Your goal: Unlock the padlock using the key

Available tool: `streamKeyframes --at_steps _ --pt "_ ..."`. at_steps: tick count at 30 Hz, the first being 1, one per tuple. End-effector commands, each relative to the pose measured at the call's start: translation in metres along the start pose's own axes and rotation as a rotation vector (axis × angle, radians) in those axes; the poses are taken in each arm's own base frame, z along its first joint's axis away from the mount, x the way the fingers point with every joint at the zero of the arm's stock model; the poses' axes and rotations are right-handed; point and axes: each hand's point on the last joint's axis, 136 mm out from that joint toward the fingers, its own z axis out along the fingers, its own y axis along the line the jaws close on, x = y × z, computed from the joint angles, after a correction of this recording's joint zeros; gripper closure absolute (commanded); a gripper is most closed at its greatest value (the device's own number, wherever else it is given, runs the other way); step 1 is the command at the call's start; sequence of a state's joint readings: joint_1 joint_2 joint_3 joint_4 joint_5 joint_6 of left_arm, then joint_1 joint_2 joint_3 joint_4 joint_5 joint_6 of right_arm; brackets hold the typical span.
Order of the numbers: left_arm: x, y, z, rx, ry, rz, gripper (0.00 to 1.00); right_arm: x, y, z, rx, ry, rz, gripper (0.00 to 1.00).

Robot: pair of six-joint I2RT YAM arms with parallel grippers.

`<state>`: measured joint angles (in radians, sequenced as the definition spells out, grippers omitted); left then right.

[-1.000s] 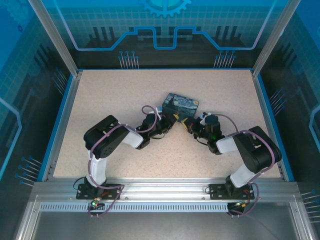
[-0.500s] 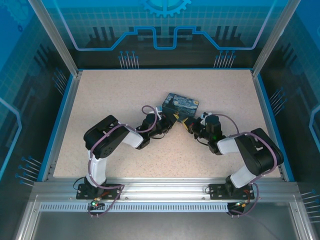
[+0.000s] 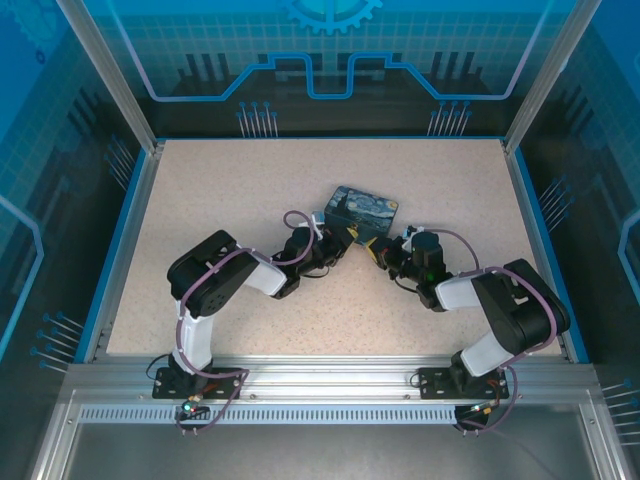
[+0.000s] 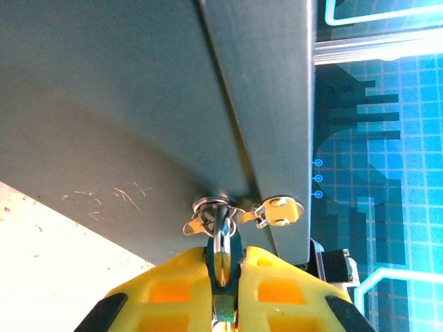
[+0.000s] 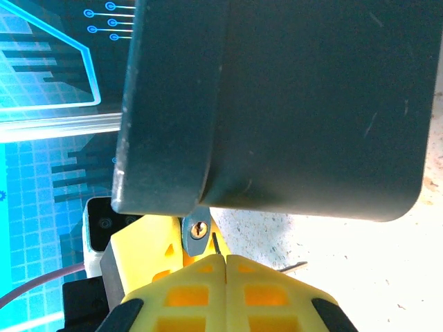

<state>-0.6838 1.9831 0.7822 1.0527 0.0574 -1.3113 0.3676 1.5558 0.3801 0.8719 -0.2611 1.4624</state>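
Pinching the key between fully closed pads, the right jaws leave just a thin dark tip sticking out. That tip sits just beside the brass keyhole of the padlock, not inside it. So little of the key shows that any off-line push would probably make it twist or slide back into the pinch instead of entering the slot. If the tip lands on the lock's face, it could skid off and the key could drop to the surface.

The left jaws are nearly closed on the padlock's body, with the silver shackle rising out between the yellow fingers and through the hasp on the box. This narrow grip is the second risk. A sideways shove from the key could turn the lock between the pads or swing it on the hasp, moving the keyhole away.

The two sets of jaws meet very close together at the box's near corner, so a small correction by either arm could knock one yellow finger against the other. A hard push could also slide the box across the surface, dragging the lock out of line.
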Motion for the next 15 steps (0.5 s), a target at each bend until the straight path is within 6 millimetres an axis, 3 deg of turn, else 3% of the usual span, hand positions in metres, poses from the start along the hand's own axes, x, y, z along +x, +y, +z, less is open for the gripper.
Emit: streamKeyframes --at_steps 1,15 --pt "0.0005 -0.0226 -0.0024 0.08 -0.008 -0.006 1.0 -0.0055 0.0101 0.0031 -0.017 -0.021 -0.023 1.0" --pt "0.0023 -0.0224 -0.0021 0.081 -0.005 -0.009 1.0 -0.0094 0.0164 0.009 -0.027 -0.026 -0.021 1.0"
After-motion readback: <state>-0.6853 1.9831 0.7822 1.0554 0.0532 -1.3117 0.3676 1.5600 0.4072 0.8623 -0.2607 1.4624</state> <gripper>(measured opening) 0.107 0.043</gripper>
